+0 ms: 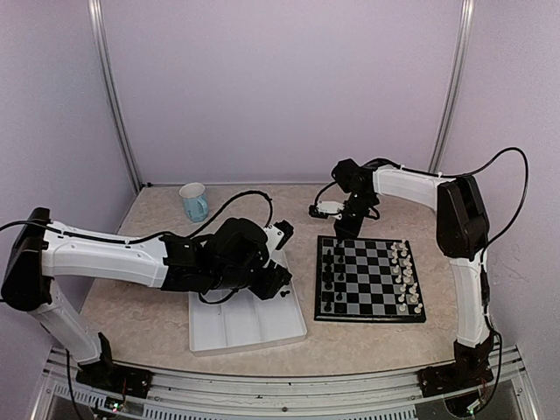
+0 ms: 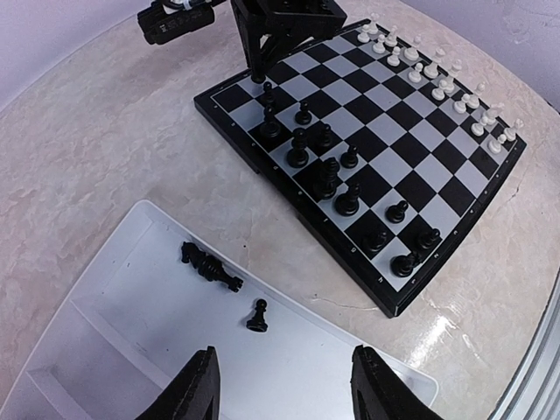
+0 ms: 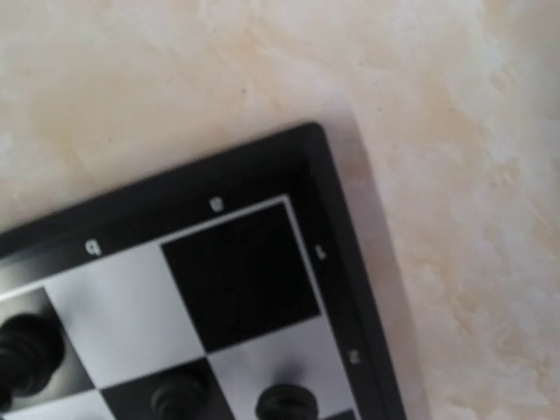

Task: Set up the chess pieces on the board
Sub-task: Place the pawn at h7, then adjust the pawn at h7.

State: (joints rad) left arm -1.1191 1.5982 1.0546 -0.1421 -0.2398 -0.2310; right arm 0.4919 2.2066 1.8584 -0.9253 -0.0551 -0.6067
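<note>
The board (image 1: 372, 282) lies right of centre, with black chess pieces (image 1: 329, 278) in its two left columns. In the left wrist view they stand along the board's (image 2: 477, 197) near side (image 2: 328, 175). One black pawn (image 2: 256, 316) lies on its side in the white tray (image 2: 131, 350), and two black pieces (image 2: 210, 265) lie beside it. My left gripper (image 2: 284, 354) hangs open over the tray just short of the pawn, holding nothing. My right gripper (image 1: 344, 232) is shut and points down at the board's far left corner (image 3: 311, 140); its own fingers do not show in the right wrist view.
White chess pieces (image 1: 404, 276) fill the board's right columns. A pale blue cup (image 1: 194, 202) stands at the back left. The white tray (image 1: 245, 324) lies left of the board, under my left arm. A loose cable (image 1: 249, 197) runs over the table behind it.
</note>
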